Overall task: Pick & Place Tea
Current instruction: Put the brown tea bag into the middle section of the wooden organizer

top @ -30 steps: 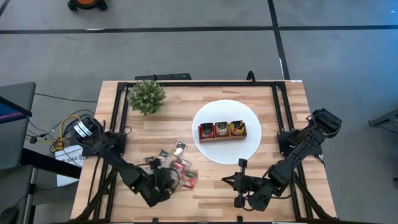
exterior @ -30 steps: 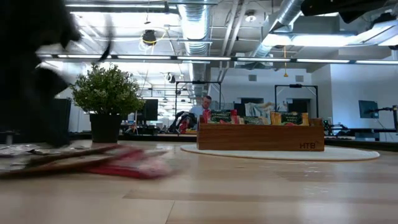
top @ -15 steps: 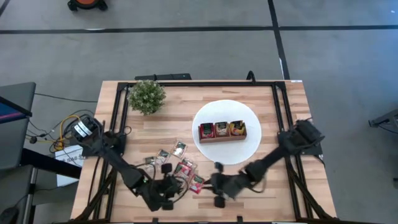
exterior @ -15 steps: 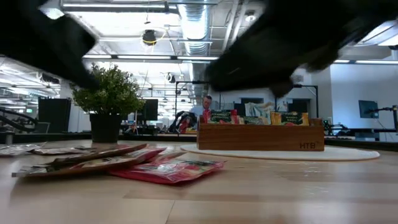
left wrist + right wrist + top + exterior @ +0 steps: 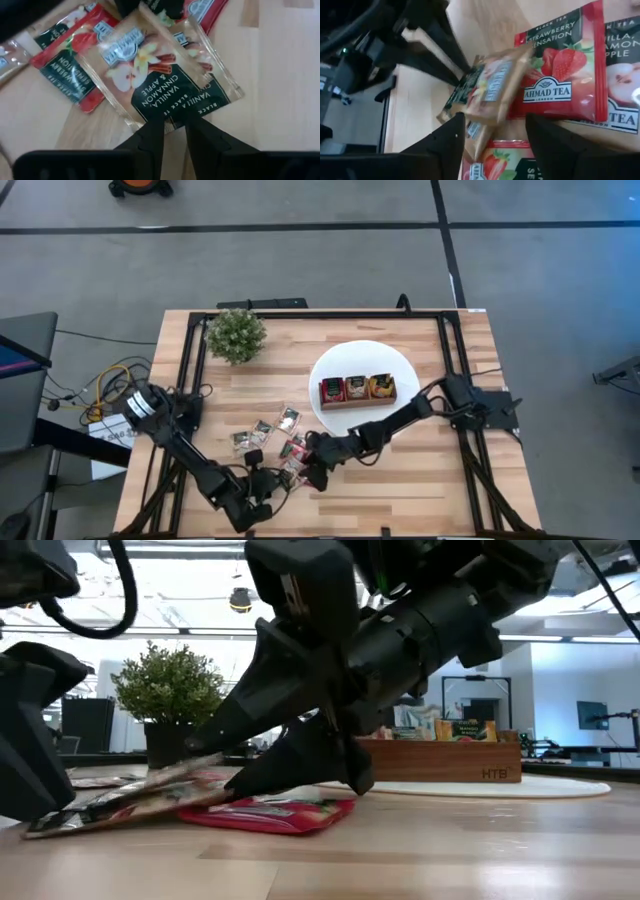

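Several tea sachets (image 5: 290,420) lie loose on the table's near left part. A pale vanilla sachet (image 5: 160,80) lies tilted on red strawberry sachets (image 5: 270,812). My left gripper (image 5: 174,131) comes at it from the near left and is shut on its near edge. My right gripper (image 5: 495,142) reaches in from the right, slanting down. It is open, one finger on each side of the same sachet's (image 5: 492,90) far end. The wooden tray (image 5: 357,389) stands on the white plate (image 5: 335,365). My left gripper has the vanilla sachet's near edge (image 5: 172,119) between its two fingertips, which come slanting down from the table's near left side. The sachet lies tilted, its far part resting on the red sachets. Whether my right gripper touches the sachet, I cannot tell.
A small green plant (image 5: 236,335) stands at the far left corner. The tray holds upright sachets in three compartments. A black frame rail (image 5: 320,313) runs round the tabletop. Bare wood lies at the near right (image 5: 420,480).
My right gripper has swung from the near right part of the table toward its left, sinking and rolling, and now stands over the sachet pile. My left gripper has shifted a little toward the near edge. The vanilla sachet's far end stands slightly higher than before.
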